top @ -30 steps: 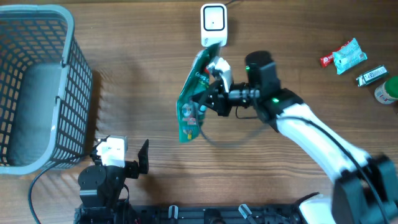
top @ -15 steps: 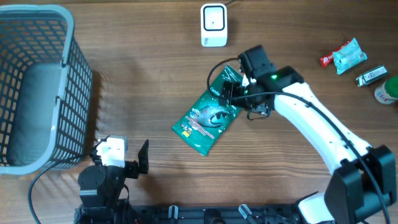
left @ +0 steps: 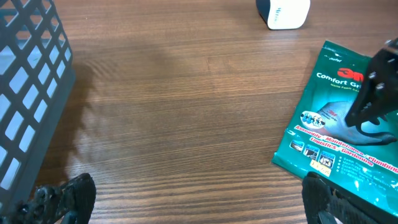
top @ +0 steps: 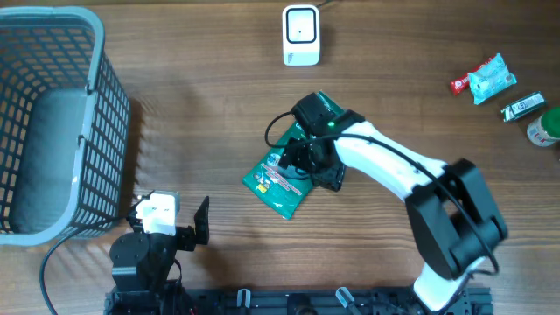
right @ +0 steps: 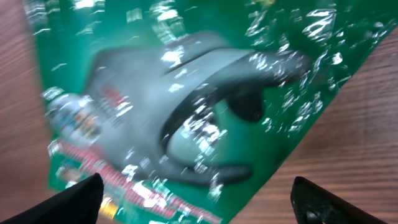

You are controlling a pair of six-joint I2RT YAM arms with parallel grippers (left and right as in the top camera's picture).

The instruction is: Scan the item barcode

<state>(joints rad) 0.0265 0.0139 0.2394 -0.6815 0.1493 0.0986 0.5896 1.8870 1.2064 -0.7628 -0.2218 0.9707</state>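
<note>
The item, a green plastic package [top: 278, 182], lies flat on the wooden table with its printed front up; no barcode shows. My right gripper [top: 308, 159] hovers right over the package's upper part, open, with nothing between its fingers. In the right wrist view the shiny green package [right: 186, 106] fills the frame, and the two black fingertips [right: 81, 196] stand wide apart above it. The white scanner [top: 300, 35] stands at the far edge of the table. My left gripper [top: 179, 220] rests open near the front edge; in its view the package [left: 329, 143] lies ahead on the right.
A grey wire basket [top: 52, 122] stands at the left, its wall close to my left gripper [left: 199, 199]. Snack packets [top: 486, 77], a small dark bar [top: 522, 106] and a green-capped jar [top: 544, 127] lie at the far right. The scanner's cable runs off the far edge.
My right gripper has opened and let the green package go. The package has gone from upright by the scanner to flat on the table. The right arm swung down over it.
</note>
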